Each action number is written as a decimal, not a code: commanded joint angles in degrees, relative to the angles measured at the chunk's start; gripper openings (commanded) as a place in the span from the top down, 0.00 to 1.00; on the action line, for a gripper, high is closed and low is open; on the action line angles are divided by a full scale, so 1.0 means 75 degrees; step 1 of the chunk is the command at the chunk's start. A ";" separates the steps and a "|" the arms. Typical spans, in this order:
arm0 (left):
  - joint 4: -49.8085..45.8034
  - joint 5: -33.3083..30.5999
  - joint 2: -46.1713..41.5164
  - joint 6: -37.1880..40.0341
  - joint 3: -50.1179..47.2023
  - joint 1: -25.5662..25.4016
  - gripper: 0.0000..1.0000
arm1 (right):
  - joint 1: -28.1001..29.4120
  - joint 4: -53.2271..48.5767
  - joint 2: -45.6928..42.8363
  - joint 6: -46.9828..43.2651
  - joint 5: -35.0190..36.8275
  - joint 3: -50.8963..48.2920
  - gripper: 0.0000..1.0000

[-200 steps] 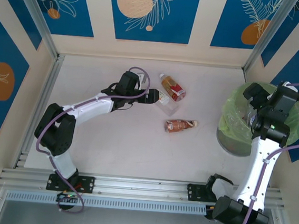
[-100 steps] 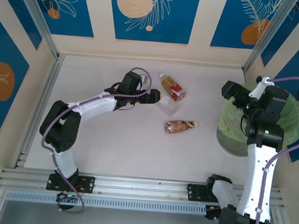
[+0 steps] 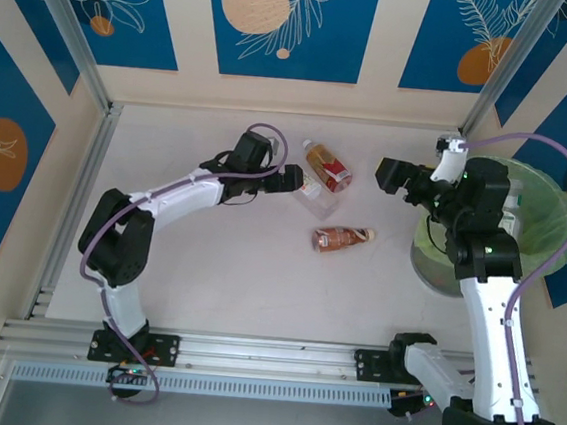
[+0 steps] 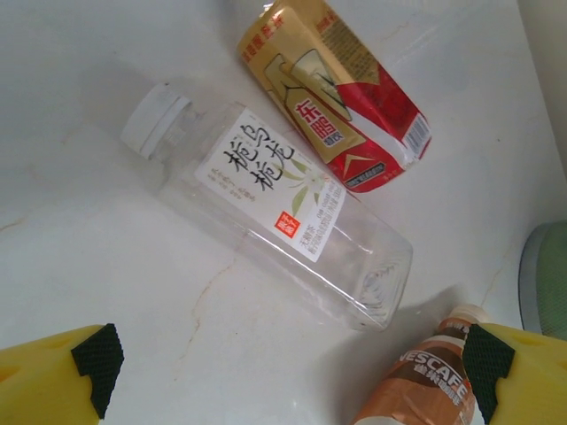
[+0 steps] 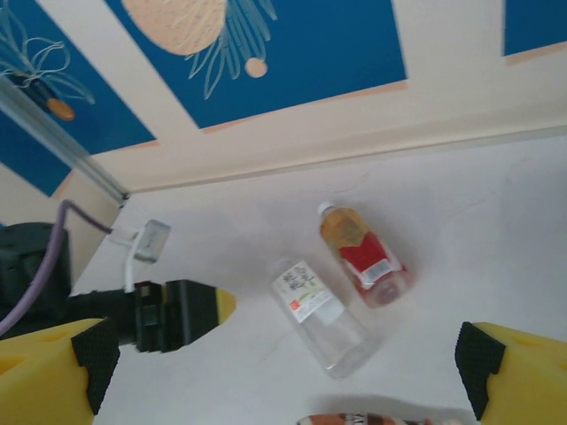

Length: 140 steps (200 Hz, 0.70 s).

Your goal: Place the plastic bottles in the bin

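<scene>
While my left gripper [image 4: 292,363] spreads its jaws wide and empty, the clear bottle [image 4: 266,230] lies flat just ahead, its white cap [image 4: 155,124] slanting back-left. The red bottle [image 4: 341,106] lies beside it, and the brown bottle [image 4: 425,385] lies nearer the bin [image 3: 434,267]. My right gripper [image 3: 393,173] gapes empty too. The table [image 3: 209,256] is pale and the walls [image 3: 283,12] are blue. My left arm [image 3: 179,198] stretches low.

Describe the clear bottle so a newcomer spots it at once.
On the table, just off the left gripper, the clear bottle lies between two others. It is see-through with a white cap and white label, unlike the red-and-gold bottle and the brown coffee bottle.
</scene>
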 commanded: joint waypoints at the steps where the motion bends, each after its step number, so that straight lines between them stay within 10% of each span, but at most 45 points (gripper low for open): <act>1: -0.0783 -0.0497 0.0371 -0.0431 0.0523 -0.0045 0.00 | 0.0471 0.0444 0.0165 0.0355 -0.0195 -0.0241 0.00; 52: -0.2925 -0.2487 0.1293 -0.1433 0.2269 -0.0563 0.00 | 0.1716 0.0320 0.0710 0.0673 0.1809 -0.0415 0.02; 140: -0.4417 -0.2386 0.3152 -0.3509 0.4576 -0.1136 0.00 | 0.1757 0.0046 0.0004 0.0734 0.2565 -0.0854 0.01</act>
